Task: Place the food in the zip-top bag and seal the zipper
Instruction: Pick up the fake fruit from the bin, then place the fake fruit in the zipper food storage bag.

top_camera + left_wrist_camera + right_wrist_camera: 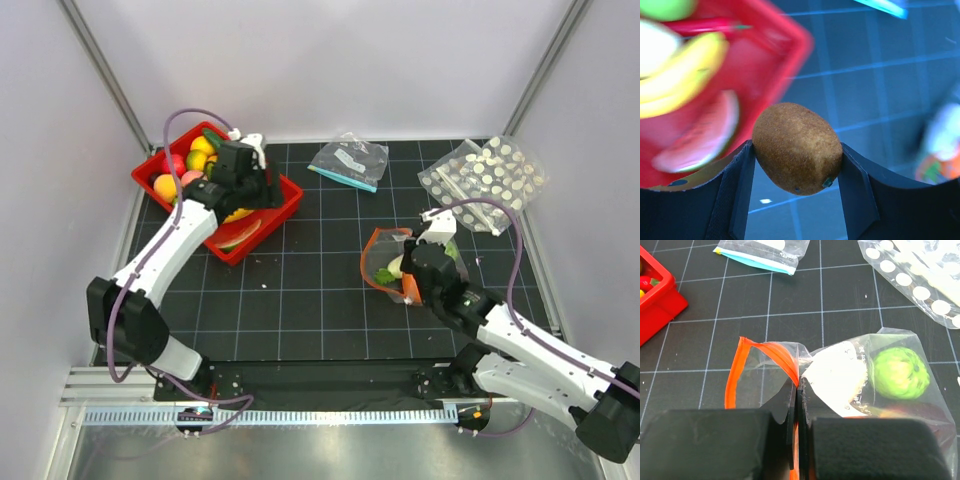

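Observation:
My left gripper is shut on a fuzzy brown kiwi-like food piece, held above the right end of the red basket. In the top view that gripper hangs over the basket's right end and the kiwi is hidden. My right gripper is shut on the orange-red zipper of the zip-top bag, and the mouth bows open to the left. A green lime and a white piece lie inside the bag.
The red basket at the back left holds bananas, a watermelon slice and other toy food. A clear bag with a teal strip lies at the back centre. A white-dotted bag lies at the back right.

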Robot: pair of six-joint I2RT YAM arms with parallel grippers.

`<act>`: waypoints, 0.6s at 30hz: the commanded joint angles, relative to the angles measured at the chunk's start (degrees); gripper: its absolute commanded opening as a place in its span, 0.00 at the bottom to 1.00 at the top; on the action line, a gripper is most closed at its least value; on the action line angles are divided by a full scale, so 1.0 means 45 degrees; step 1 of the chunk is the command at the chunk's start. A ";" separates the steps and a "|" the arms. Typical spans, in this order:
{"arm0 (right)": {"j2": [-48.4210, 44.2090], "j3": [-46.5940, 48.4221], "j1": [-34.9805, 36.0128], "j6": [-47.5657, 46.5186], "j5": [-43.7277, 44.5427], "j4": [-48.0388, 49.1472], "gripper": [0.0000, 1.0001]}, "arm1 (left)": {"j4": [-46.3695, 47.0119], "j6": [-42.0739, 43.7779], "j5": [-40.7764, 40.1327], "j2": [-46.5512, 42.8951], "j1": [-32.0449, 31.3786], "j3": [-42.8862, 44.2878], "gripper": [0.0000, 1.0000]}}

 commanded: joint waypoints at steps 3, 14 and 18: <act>-0.0055 0.0924 0.0019 0.0442 0.0204 -0.0775 0.02 | 0.1742 -0.1148 0.0983 -0.0316 -0.2792 -0.0304 0.59; 0.0669 0.2077 0.0019 0.1048 0.0595 -0.2749 0.02 | 0.3322 -0.2084 -0.0812 0.1597 -0.7679 0.0441 0.59; 0.0416 0.2136 0.0038 0.1185 0.0556 -0.2926 0.01 | 0.4905 -0.2962 -0.0950 0.2145 -0.8073 -0.0420 0.59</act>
